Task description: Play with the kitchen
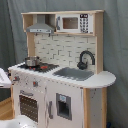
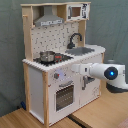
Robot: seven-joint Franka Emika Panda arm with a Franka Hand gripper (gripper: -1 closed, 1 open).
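Note:
The kitchen is a white and light-wood toy unit, seen in both exterior views, with a hood, a microwave, a black faucet and a grey sink. A small metal pot stands on its stove. In the second exterior view the kitchen fills the left, and my arm reaches in from the second exterior view's right. My gripper sits just in front of the counter's front edge, right of the knobs and past the oven door's right edge. A white part of the gripper shows at the first exterior view's left edge.
A grey-green curtain hangs behind the kitchen. The unit stands on a wooden surface. My arm's white link with a blue light lies to the right of the kitchen's front. A white shape shows at the first exterior view's bottom left.

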